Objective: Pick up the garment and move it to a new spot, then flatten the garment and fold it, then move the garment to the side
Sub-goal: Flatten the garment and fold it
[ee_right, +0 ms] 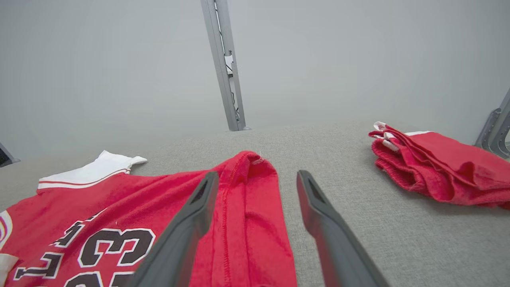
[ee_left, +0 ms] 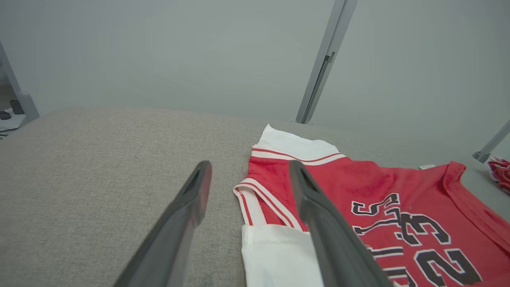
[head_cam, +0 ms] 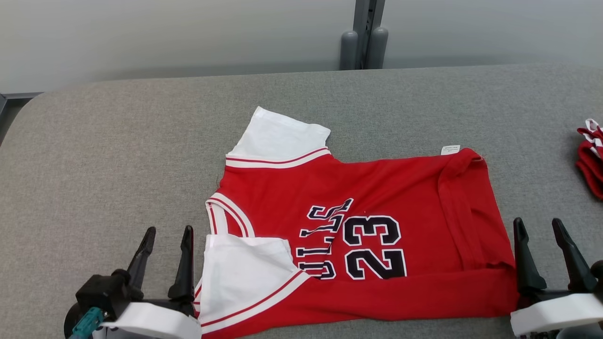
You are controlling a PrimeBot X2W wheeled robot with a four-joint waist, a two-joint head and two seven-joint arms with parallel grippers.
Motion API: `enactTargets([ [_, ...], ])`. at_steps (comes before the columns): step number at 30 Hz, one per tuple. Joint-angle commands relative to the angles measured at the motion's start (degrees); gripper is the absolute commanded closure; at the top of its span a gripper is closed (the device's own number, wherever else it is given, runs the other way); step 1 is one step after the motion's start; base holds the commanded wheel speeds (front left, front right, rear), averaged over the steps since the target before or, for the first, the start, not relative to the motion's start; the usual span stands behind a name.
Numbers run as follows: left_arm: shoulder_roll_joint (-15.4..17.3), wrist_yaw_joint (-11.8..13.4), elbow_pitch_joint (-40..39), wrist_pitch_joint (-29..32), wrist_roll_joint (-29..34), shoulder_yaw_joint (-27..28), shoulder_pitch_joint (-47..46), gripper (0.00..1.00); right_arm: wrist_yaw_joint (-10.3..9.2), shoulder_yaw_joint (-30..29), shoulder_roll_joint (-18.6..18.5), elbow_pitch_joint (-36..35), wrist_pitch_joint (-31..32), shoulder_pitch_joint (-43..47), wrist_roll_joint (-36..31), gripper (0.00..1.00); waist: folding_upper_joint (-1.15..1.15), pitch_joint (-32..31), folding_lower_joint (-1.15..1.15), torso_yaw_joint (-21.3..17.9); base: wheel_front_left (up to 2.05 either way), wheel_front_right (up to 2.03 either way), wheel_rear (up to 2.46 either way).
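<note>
The garment (head_cam: pixel 377 188) is a red jersey with white sleeves and the number 23, lying on the grey table (head_cam: pixel 118 141) with its near long edge folded over. My left gripper (head_cam: pixel 167 235) stands open at the jersey's collar end, just left of the near white sleeve, holding nothing. In the left wrist view its fingers (ee_left: pixel 187 215) straddle the garment (ee_left: pixel 358 187) edge and bare cloth. My right gripper (head_cam: pixel 539 228) stands open just past the hem end. The right wrist view has the hem of the garment (ee_right: pixel 247 207) lying between the spread fingers (ee_right: pixel 318 211).
A second red cloth (head_cam: pixel 591 157) lies bunched at the table's right edge, also seen as a folded red cloth (ee_right: pixel 434 167) in the right wrist view. A grey post (head_cam: pixel 363 33) stands behind the table's far edge.
</note>
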Motion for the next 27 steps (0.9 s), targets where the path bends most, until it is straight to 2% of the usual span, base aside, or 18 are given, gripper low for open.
enactTargets([
  [1, 0.4, 0.5, 0.5, -0.4, 0.7, 0.3, -1.4, 0.0, 0.01, 0.2, -0.2, -0.9, -0.1, -0.8, -0.6, 0.0, 0.0, 0.0, 0.0, 0.1, 0.0, 0.0, 0.0],
  [10, 0.5, 1.3, 2.5, -0.8, 1.4, 0.6, -4.4, 0.0, 0.01, 0.1, 0.2, -2.3, 0.5, -1.5, -1.1, 0.0, 0.0, 1.6, 0.0, 0.3, 0.0, 0.0, 0.0],
  [16, 0.3, 0.3, 3.7, -0.9, 0.7, 1.0, -7.8, 0.0, 0.01, 0.3, 0.3, -3.5, 0.9, -2.9, -1.3, 0.0, 0.0, 4.2, 0.0, 0.0, 0.0, 0.0, 0.0],
  [22, 0.7, -3.4, 7.2, 1.6, 1.7, -0.2, -23.6, 0.0, 0.01, 1.4, 0.4, -5.9, 1.7, -7.6, -1.3, 0.0, 0.0, 11.6, 0.0, -1.5, 0.0, 0.0, 0.0],
  [27, 0.2, -7.1, 14.9, 5.7, 1.1, -1.7, -36.4, 0.0, 0.01, 3.0, 0.4, -5.3, 0.8, -11.8, -0.5, 0.0, 0.0, 16.2, 0.0, -4.0, 0.0, 0.0, 0.0],
])
